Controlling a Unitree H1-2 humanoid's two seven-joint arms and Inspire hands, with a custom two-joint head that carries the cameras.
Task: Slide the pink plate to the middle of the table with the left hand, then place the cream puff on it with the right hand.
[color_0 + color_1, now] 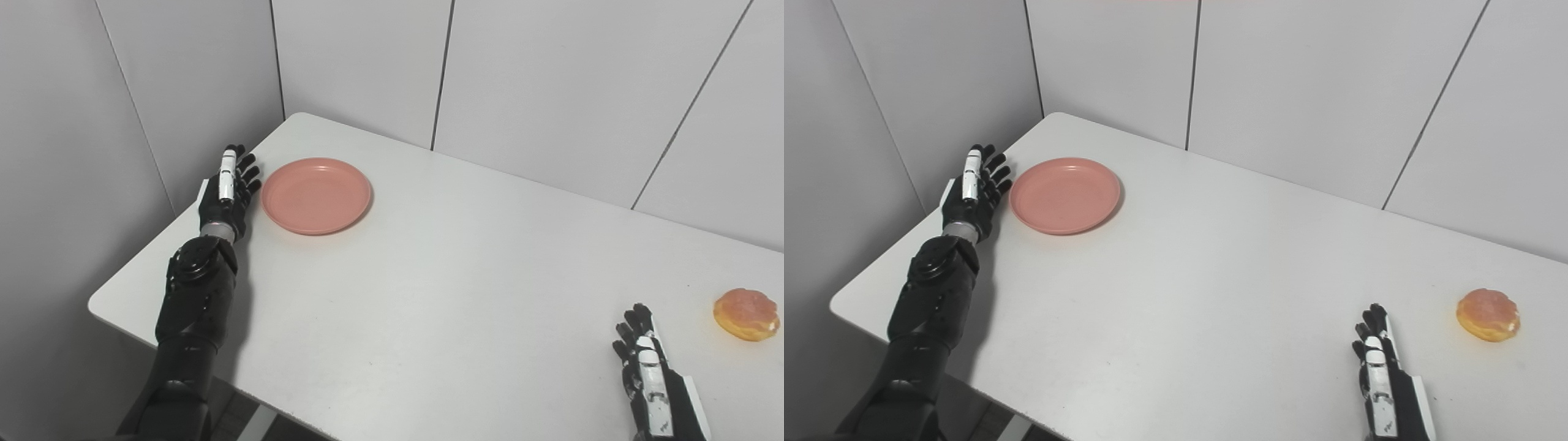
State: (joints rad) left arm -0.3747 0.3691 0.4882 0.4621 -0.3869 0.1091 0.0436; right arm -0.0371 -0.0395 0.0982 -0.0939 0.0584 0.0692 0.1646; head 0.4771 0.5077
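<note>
A round pink plate point(316, 195) lies empty on the white table point(465, 269), near its far left corner. My left hand point(229, 187) is open, fingers extended, just left of the plate's rim; I cannot tell whether it touches the rim. A golden cream puff point(746, 313) sits near the table's right side. My right hand point(644, 367) is open and empty at the front right, a little left of the cream puff and apart from it. Both hands also show in the right eye view: left hand point(975, 184), right hand point(1379, 367).
Grey wall panels point(551, 79) stand close behind the table and along its left side. The table's front edge point(202, 367) runs diagonally at the lower left. A wide bare stretch of tabletop lies between the plate and the cream puff.
</note>
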